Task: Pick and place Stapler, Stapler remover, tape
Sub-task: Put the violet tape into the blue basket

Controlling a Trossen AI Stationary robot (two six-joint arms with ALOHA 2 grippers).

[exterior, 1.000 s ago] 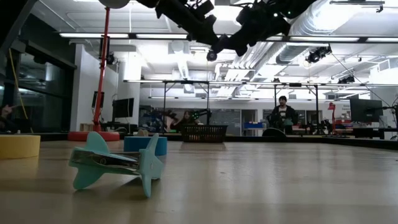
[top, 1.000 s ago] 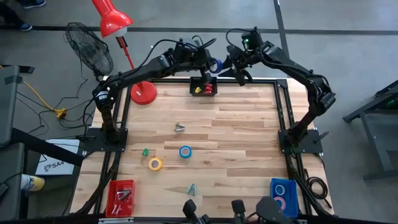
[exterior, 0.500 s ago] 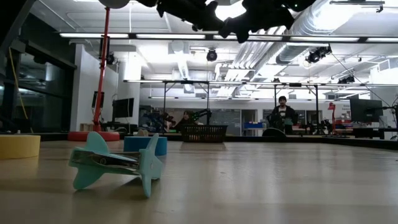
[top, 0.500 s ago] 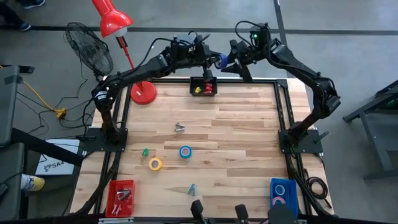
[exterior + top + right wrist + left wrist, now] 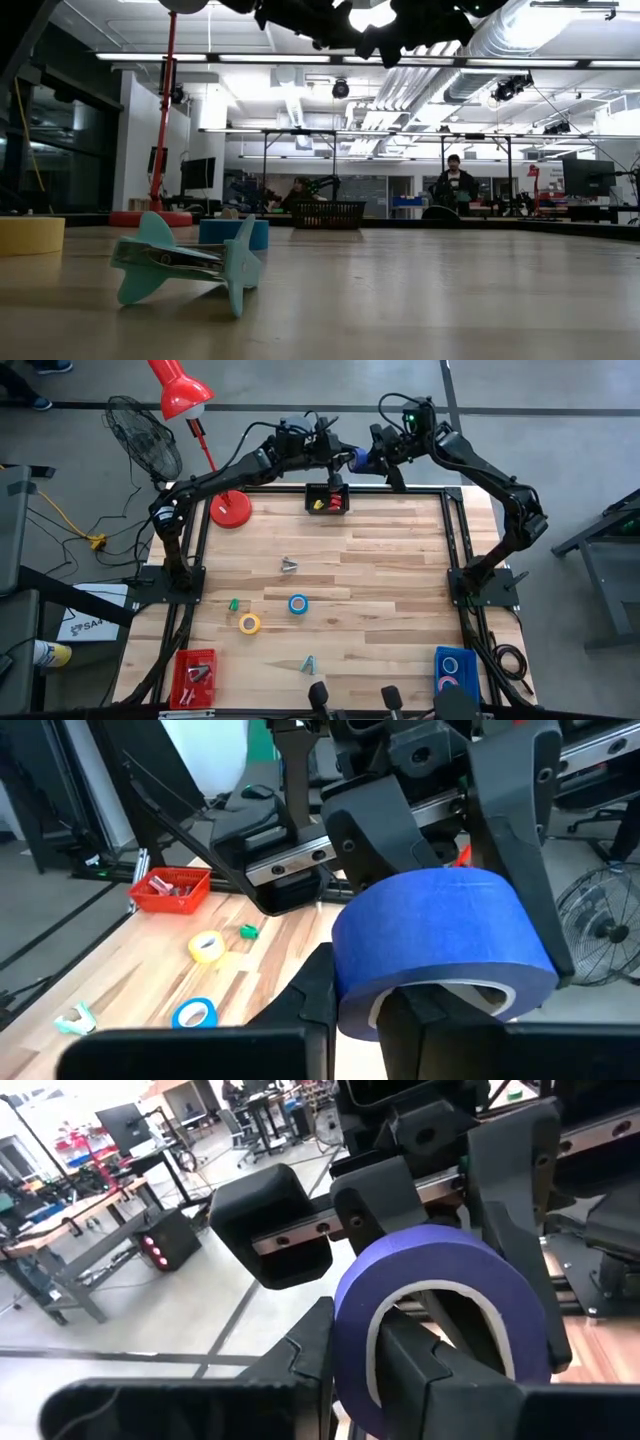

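Both grippers are meeting in the air above the table's (image 5: 400,570) far edge, over the black basket (image 5: 327,499). The left gripper (image 5: 338,455) and right gripper (image 5: 368,460) are each clamping the same blue tape (image 5: 352,458), a wide ring with a white inner core (image 5: 440,945), from opposite sides.

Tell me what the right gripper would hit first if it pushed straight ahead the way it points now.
Most likely the left gripper. The right gripper points at it above the table's far edge, both shut on the same blue tape roll between them. How small the remaining gap is stays unclear.
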